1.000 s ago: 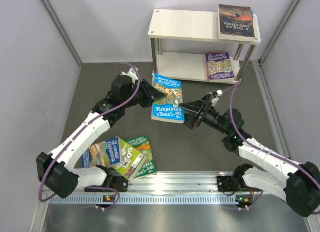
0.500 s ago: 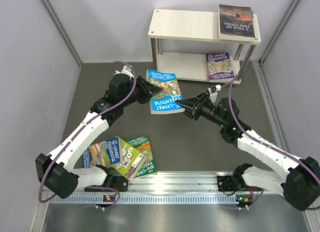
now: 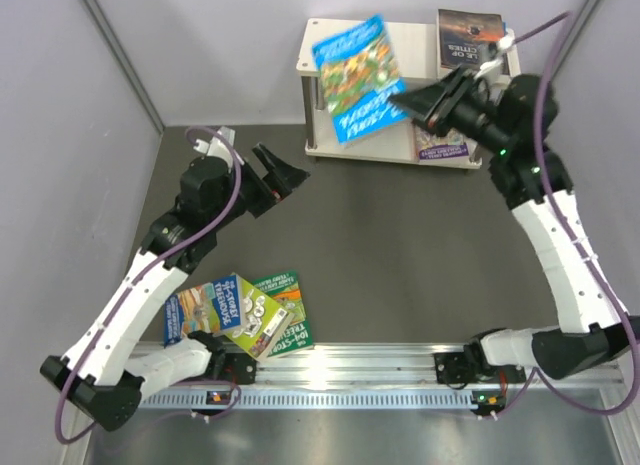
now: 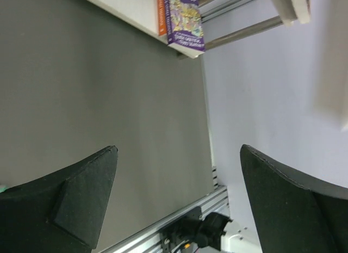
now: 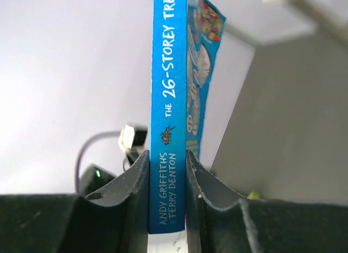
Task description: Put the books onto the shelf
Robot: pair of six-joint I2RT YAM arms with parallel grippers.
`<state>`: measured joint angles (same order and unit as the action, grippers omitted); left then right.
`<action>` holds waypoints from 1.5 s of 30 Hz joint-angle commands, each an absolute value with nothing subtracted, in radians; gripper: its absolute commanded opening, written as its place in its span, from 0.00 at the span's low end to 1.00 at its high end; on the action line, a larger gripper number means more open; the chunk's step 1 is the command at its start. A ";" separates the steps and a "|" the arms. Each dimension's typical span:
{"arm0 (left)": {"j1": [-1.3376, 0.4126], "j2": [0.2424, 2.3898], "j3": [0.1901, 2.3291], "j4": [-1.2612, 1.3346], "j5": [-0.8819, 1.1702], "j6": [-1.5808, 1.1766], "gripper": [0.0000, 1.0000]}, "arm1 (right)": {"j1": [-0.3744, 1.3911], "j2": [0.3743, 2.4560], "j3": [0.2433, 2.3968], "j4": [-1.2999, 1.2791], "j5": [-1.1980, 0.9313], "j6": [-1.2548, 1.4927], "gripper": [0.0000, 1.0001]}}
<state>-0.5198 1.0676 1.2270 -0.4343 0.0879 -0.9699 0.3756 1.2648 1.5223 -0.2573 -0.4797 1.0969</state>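
Observation:
My right gripper [image 3: 400, 105] is shut on the spine edge of a blue "26-Storey Treehouse" book [image 3: 360, 77], holding it raised and tilted in front of the shelf [image 3: 418, 43]. The wrist view shows both jaws pressed flat on the blue book's spine [image 5: 168, 128]. A dark-covered book [image 3: 470, 35] lies on the top board. A purple book [image 3: 440, 145] lies on the lower board, with an orange one [image 4: 161, 13] beside it. My left gripper [image 3: 283, 165] hangs open over the dark table, left of the shelf, with nothing between its fingers [image 4: 65, 204].
A loose pile of bright books [image 3: 240, 315], blue and green covers, lies on the table near the left arm's base. An aluminium rail [image 3: 350, 370] runs along the near edge. Pale walls close in the table on three sides.
My left gripper has let go of the blue book, opened and drawn back left. My right gripper has lifted the book up and away to the shelf front.

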 commanded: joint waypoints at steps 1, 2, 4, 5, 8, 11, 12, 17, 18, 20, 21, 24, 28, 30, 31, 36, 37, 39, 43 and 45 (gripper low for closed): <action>-0.523 0.997 1.209 -0.592 0.032 -0.900 0.99 | 0.235 1.322 1.773 -0.219 -0.593 0.976 0.00; -0.523 0.985 1.200 -0.601 0.026 -0.900 0.99 | 0.206 1.374 1.869 -0.242 -0.606 0.963 0.00; -0.522 0.950 1.167 -0.623 0.023 -0.911 0.99 | 0.120 1.429 1.999 -0.245 -0.641 0.968 0.00; -0.522 0.937 1.157 -0.630 0.026 -0.914 0.99 | 0.091 1.487 2.043 -0.245 -0.652 0.977 0.00; -0.522 0.908 1.126 -0.649 0.025 -0.931 0.99 | -0.036 1.609 2.211 -0.245 -0.680 1.018 0.00; -0.522 0.887 1.120 -0.667 0.012 -0.933 0.99 | -0.129 1.719 2.338 -0.230 -0.692 1.071 0.00; -0.522 0.881 1.123 -0.675 0.009 -0.928 0.99 | -0.164 1.747 2.361 -0.224 -0.696 1.084 0.00; -0.522 0.871 1.141 -0.716 -0.054 -0.919 0.99 | -0.227 1.871 2.402 -0.209 -0.715 1.121 0.00; -0.522 0.868 1.143 -0.721 -0.061 -0.917 0.99 | -0.233 1.888 2.405 -0.210 -0.721 1.129 0.00; -0.522 0.867 1.144 -0.727 -0.075 -0.917 0.99 | -0.244 1.942 2.424 -0.207 -0.750 1.158 0.00; -0.522 0.865 1.143 -0.727 -0.089 -0.919 0.99 | -0.244 1.956 2.431 -0.207 -0.758 1.163 0.00; -0.522 0.876 1.146 -0.729 -0.101 -0.920 0.99 | -0.245 1.993 2.442 -0.209 -0.772 1.172 0.00; -0.522 0.897 1.157 -0.727 -0.113 -0.922 0.99 | -0.258 2.013 2.431 -0.228 -0.782 1.158 0.00; -0.522 0.902 1.157 -0.727 -0.120 -0.923 0.99 | -0.264 2.003 2.410 -0.242 -0.772 1.143 0.00; -0.522 0.903 1.155 -0.726 -0.121 -0.923 0.99 | -0.271 2.000 2.387 -0.242 -0.770 1.138 0.02; -0.520 0.910 1.155 -0.721 -0.132 -0.925 0.99 | -0.284 1.991 2.358 -0.262 -0.769 1.115 0.35; -0.522 0.913 1.157 -0.718 -0.130 -0.925 0.99 | -0.288 1.987 2.343 -0.267 -0.753 1.095 0.41; -0.522 0.917 1.158 -0.715 -0.130 -0.925 0.99 | -0.291 1.970 2.332 -0.281 -0.742 1.077 0.64; -0.522 0.931 1.155 -0.704 -0.117 -0.927 0.99 | -0.302 1.974 2.327 -0.310 -0.746 1.045 1.00; -0.522 0.939 1.155 -0.701 -0.106 -0.928 0.99 | -0.314 1.965 2.327 -0.342 -0.732 1.026 1.00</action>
<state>-0.5198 0.9306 1.1240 -0.7277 -0.1112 -0.9367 -0.2924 2.0155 2.3306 -0.3073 -0.7486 1.0798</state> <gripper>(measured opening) 0.991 0.993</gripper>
